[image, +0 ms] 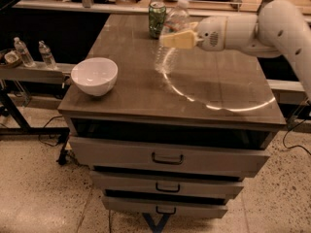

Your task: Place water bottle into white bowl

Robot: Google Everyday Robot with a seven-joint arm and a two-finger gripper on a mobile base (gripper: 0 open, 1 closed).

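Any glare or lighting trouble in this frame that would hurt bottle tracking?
Camera view: lighting is dim and warm. A bright arc of glare curves across the tabletop, right of centre. The gripper, above the table's rear middle, is closed on the tilted water bottle, whose clear lower half fades into the wood. The white bowl at the front-left corner stands out cleanly.

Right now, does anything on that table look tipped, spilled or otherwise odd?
Only the water bottle: it leans, cap toward the back right, gripped mid-body by the hand above the table. The white bowl is upright.
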